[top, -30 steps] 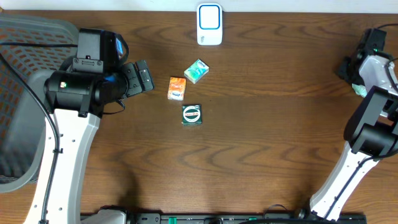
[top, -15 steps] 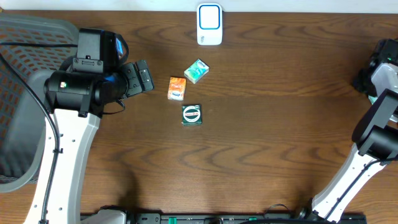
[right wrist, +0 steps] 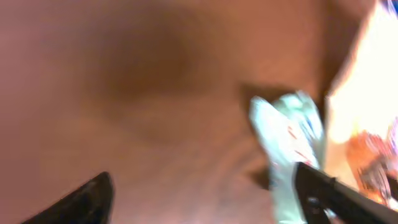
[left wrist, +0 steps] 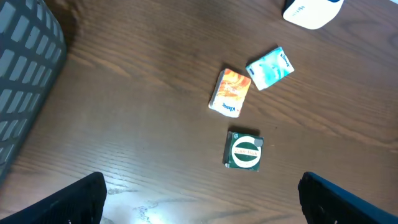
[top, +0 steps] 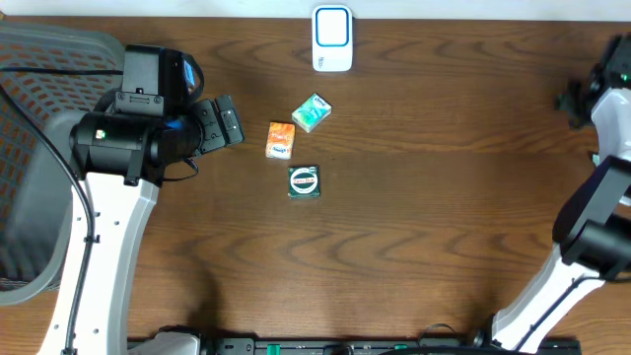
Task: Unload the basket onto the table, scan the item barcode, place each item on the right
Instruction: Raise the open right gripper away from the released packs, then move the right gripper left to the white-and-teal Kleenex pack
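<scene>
Left arm [top: 108, 217] rises from the near table [top: 414, 247] edge, with the grey plastic basket behind it on the left. Left gripper [top: 229, 120] hangs over the left part of the table, fingers spread wide, nothing between them. It points toward the packs.

Right arm [top: 592, 212] stands at the far right edge, partly out of the overhead view. Right gripper [right wrist: 202, 174], in its wrist view: fingers far apart, gripping nothing. A pale packet [right wrist: 289, 149] sits just by the right finger [right wrist: 329, 193]. The view is very blurred, so I cannot tell if they touch or what the packet rests on.

Mid-table, three small packs lie flat in a loose cluster, apart from each other:
- Green pack [top: 305, 182] is nearest, with a round label facing up.
- Orange pack [top: 281, 139] is beyond it, slightly left.
- Teal pack [top: 312, 112] is beyond that, slightly right and turned at an angle.

No gripper touches any of the three.

Scanner [top: 332, 38], white with a blue outline, sits at the far table edge. It is roughly in line with the packs and well apart from them.
</scene>
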